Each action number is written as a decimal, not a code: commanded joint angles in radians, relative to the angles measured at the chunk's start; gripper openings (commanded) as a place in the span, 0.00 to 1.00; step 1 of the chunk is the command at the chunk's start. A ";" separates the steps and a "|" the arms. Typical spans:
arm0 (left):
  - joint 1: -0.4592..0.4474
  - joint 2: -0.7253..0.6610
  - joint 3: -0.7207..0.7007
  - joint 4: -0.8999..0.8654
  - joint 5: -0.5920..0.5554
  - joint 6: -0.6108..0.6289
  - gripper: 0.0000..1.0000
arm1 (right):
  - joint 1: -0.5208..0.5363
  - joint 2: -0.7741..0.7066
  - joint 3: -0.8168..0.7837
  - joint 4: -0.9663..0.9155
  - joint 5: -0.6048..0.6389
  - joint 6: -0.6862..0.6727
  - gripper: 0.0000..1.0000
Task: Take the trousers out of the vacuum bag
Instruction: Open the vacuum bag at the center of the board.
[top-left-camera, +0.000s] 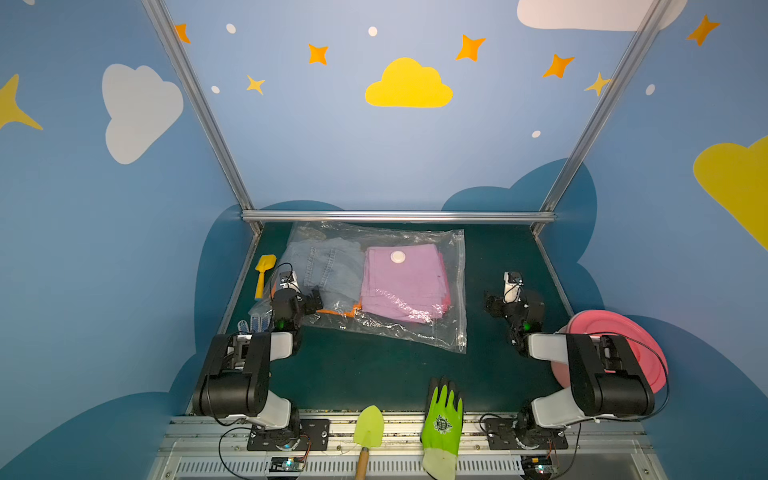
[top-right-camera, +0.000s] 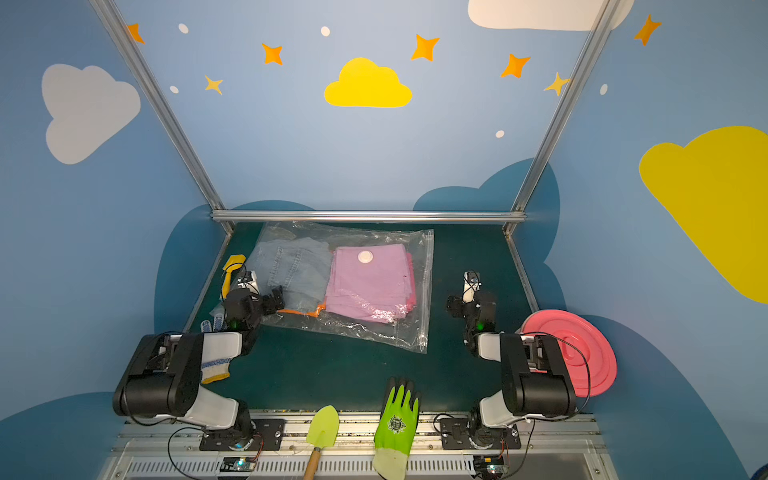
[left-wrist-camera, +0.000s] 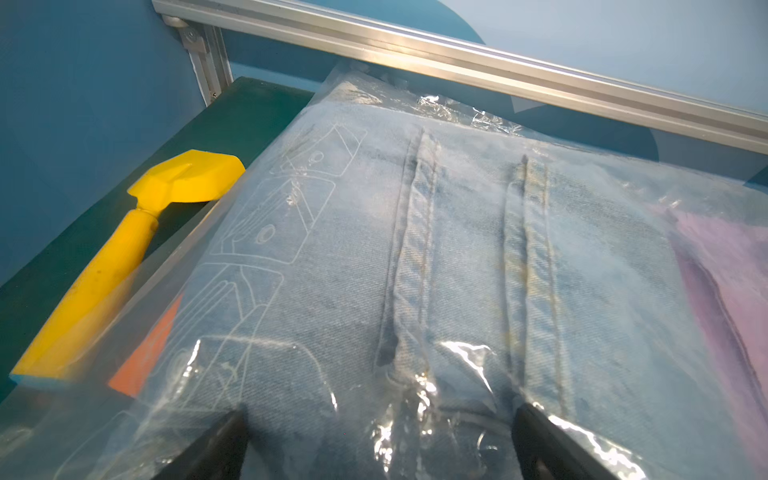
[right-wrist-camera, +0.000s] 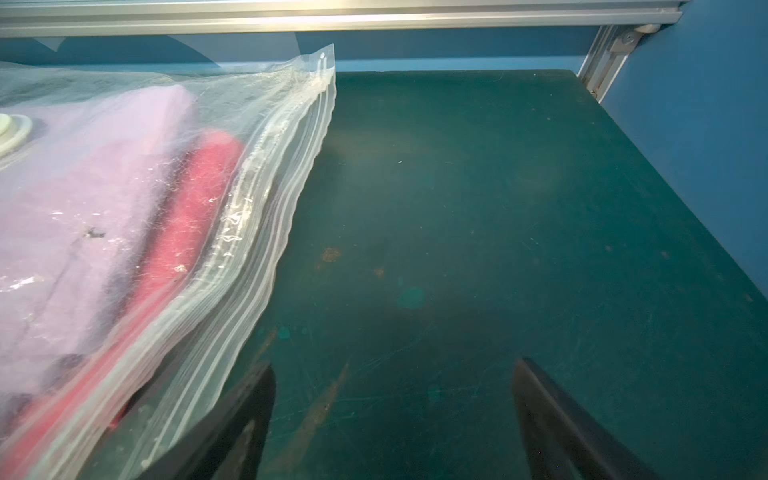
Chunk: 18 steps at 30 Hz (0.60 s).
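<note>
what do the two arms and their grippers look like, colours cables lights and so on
The left arm and right arm are each built of boxy black joint housings joined by white links, on black base plates. Thin black cables loop along them, and a small green light glows near each wrist. The left gripper and right gripper have plain black tapered fingers.

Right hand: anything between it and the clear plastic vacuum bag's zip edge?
Nothing but a strip of bare dark green table, seen in both top views, between the open right hand and the clear crinkly vacuum bag at its zip strip.
</note>
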 joint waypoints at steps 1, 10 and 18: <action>-0.002 0.013 0.016 -0.019 0.023 0.008 1.00 | 0.005 0.010 0.021 -0.002 -0.004 0.004 0.88; -0.002 0.013 0.015 -0.019 0.023 0.010 1.00 | 0.006 0.008 0.021 -0.002 -0.005 0.005 0.88; -0.001 0.014 0.015 -0.019 0.022 0.010 1.00 | -0.007 0.009 0.022 -0.003 -0.028 0.013 0.88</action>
